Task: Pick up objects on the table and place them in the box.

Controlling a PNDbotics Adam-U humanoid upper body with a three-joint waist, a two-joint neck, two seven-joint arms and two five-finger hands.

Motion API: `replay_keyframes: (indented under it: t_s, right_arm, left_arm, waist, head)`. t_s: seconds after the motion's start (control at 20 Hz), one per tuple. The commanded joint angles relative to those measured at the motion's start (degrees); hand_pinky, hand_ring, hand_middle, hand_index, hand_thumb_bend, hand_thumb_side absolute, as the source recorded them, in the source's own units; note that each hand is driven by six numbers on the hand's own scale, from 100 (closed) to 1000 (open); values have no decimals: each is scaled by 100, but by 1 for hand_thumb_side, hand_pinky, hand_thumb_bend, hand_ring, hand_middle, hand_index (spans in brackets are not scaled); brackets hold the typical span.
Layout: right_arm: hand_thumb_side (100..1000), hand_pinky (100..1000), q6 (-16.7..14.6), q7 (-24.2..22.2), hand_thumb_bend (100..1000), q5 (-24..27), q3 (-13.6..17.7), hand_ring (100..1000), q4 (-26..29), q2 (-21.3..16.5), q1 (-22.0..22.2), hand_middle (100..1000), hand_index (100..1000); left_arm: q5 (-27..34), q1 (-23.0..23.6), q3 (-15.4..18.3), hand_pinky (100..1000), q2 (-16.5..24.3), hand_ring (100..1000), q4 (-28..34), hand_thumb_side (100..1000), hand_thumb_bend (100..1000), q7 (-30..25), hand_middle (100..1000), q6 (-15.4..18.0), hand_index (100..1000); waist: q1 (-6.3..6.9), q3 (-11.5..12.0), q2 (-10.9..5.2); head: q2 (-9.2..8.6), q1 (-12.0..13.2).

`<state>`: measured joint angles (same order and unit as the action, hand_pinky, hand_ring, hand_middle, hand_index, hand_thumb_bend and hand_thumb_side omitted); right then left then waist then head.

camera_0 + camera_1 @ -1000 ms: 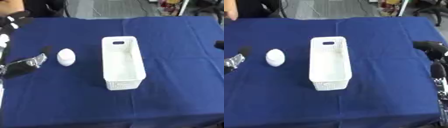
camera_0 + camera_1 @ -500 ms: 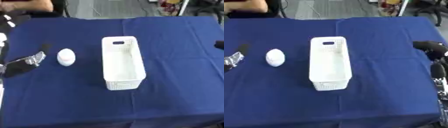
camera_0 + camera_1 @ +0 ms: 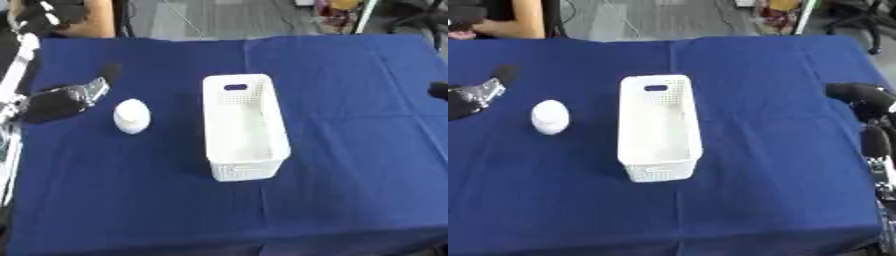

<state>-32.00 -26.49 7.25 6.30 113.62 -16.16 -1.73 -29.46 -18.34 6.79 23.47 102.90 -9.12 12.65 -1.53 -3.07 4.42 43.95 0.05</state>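
— What's on the blue tabletop (image 3: 350, 150)?

— A long white box (image 3: 245, 125) in the middle, its length running away from the robot, looks empty. Left of it, apart, sits a small white rounded thing (image 3: 131, 116).

— Which hand is nearer?

— The left hand (image 3: 66, 97), just beside it, the white thing lying to its right; I can't tell how its fingers are set. The right hand (image 3: 868, 107) hangs at the far right edge, well apart. The box stands between.
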Motion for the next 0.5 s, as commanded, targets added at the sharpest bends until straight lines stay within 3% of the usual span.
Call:
replay_keyframes:
  t_s: [0.05, 0.5]
  right_arm:
    - [670, 856, 8, -25, 100, 33, 8, 843, 97, -91, 8, 765, 866]
    - [670, 856, 1, -55, 100, 67, -10, 843, 97, -96, 22, 765, 866]
  left_arm:
    - [-29, -268, -38, 824, 215, 784, -504, 536, 870, -138, 909, 88, 880]
    - [-537, -926, -278, 825, 339, 787, -2063, 605, 859, -326, 908, 482, 886]
  waist:
    - [2, -1, -49]
    - [-30, 1, -62]
  head:
    - [-54, 51]
    - [-55, 98]
